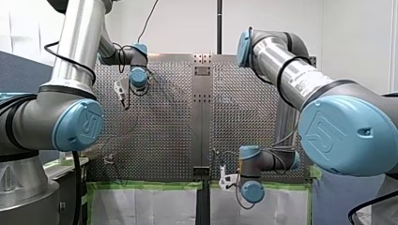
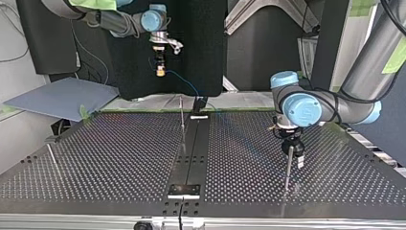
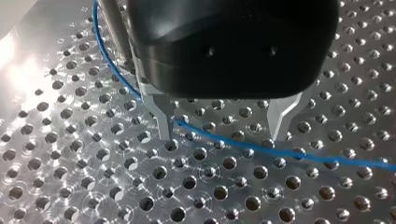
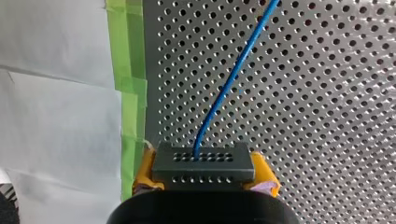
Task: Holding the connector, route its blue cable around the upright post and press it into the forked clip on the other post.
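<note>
Two weak spots show. The right end effector point(image 2: 160, 71) has its yellow pads closed on the dark connector point(image 4: 203, 162). In the top view it holds the connector in the air beyond the bench's point(image 2: 119, 158) far edge, at about 11 o'clock from the thin middle post point(image 2: 182, 117). The blue cable point(image 4: 232, 79) leaves the connector's face and runs out ahead over the perforated plate. The left end effector point(image 3: 220, 133) stands wide open, its metal fingers low over the bench and gripping nothing. The cable merely passes between them and bends close by a post beside the fingers; whether it touches that post cannot be told. In the top view a post point(image 2: 288, 167), probably the same one, stands at 6 o'clock from the left end effector.

The first risk is the loose cable. Nothing pins it, so a pull from the right arm could lift it out from between the open fingers. It could also ride up the post and slip over the top, which would lose the wrap. The second risk is at the connector. A hard sideways tug could twist it in the pads or kink the cable where it exits. The forked clip cannot be made out on any post, so whether the cable lines up with it cannot be judged.
</note>
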{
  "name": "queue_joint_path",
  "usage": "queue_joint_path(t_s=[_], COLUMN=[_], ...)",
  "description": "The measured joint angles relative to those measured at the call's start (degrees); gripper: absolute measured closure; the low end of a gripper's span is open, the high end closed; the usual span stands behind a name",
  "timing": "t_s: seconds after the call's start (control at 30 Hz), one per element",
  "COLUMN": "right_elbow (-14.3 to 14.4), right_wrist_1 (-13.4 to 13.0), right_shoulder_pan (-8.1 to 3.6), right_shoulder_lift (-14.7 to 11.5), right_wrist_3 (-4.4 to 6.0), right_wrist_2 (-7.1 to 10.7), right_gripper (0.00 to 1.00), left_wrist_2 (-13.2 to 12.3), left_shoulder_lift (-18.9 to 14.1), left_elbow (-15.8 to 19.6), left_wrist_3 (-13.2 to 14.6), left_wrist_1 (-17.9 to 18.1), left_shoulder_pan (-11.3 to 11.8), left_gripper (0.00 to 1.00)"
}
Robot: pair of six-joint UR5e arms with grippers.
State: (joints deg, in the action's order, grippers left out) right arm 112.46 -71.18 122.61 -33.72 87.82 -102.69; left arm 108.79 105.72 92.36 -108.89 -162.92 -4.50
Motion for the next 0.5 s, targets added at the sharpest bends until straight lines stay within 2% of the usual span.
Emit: queue_joint_path(t_s=[0.2,0.5], right_elbow=[1.2,1.2], right_wrist_1=[-0.5,-1.6], right_shoulder_pan=[-1.18,-3.52], right_shoulder_lift=[-1.7,-1.9], right_wrist_3=[0.24,0.22], right_wrist_2=[1.69,5.96], right_gripper=[1.00,1.00], left_wrist_2=[0.7,0.8], left_shoulder_lift=[0.0,0.0], left_elbow=[0.0,0.0], left_wrist_3=[0.1,0.2], left_wrist_1=[0.0,-0.1], left_shoulder_pan=[0.0,0.1], left_gripper=[0.00,0.00])
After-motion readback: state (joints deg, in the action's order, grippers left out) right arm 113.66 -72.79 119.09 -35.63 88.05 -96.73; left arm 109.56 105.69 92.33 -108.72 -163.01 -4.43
